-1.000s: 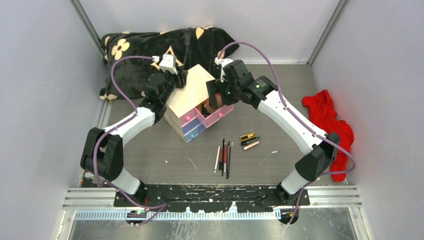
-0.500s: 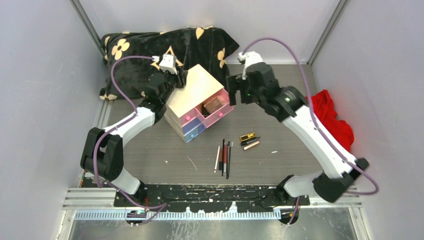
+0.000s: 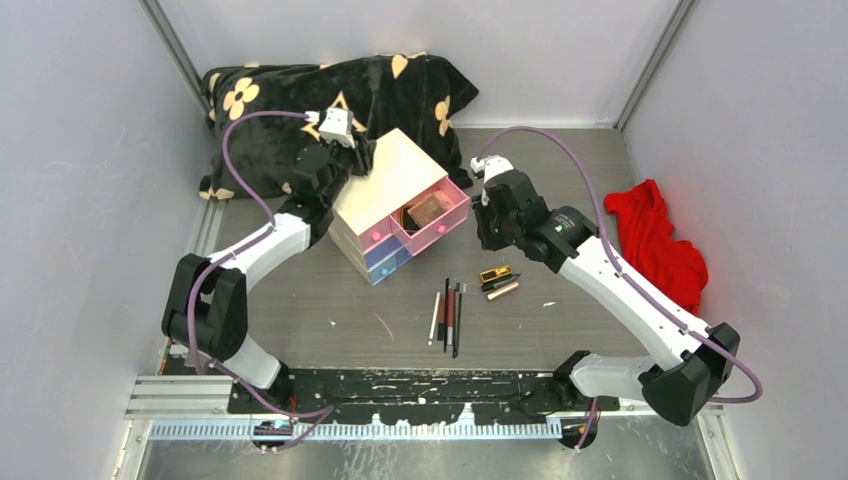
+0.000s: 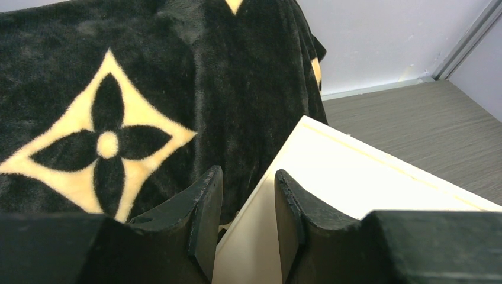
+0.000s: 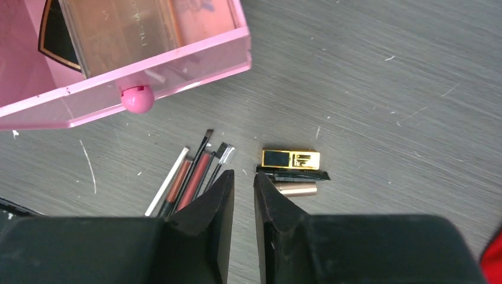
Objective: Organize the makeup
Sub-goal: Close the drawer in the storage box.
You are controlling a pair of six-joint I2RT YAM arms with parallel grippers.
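Note:
Several thin pencils and brushes (image 3: 448, 312) (image 5: 192, 174) lie side by side on the grey table. To their right lie a black-gold compact (image 3: 495, 273) (image 5: 290, 158), a black tube (image 5: 293, 176) and a gold tube (image 5: 296, 189). A brownish compact (image 3: 425, 210) (image 5: 118, 29) lies in the open pink drawer (image 3: 440, 228) (image 5: 177, 59) of the cream box (image 3: 395, 170) (image 4: 367, 177). My right gripper (image 3: 487, 230) (image 5: 243, 173) hovers right of the drawer, above the loose makeup. Its jaws are drawn almost together and hold nothing. My left gripper (image 3: 362, 160) (image 4: 247, 171) is part open at the box's back edge.
A black blanket with cream flowers (image 3: 300, 90) (image 4: 106, 89) lies bunched behind the box, against the back wall. A red cloth (image 3: 655, 240) lies at the right wall. Closed pink and blue drawers (image 3: 385, 262) face the front. Grey walls close in three sides.
The right arm has drawn back from over the open drawer, swinging right and toward the front. Its jaws have gone from wide open to nearly together. The left arm has not moved.

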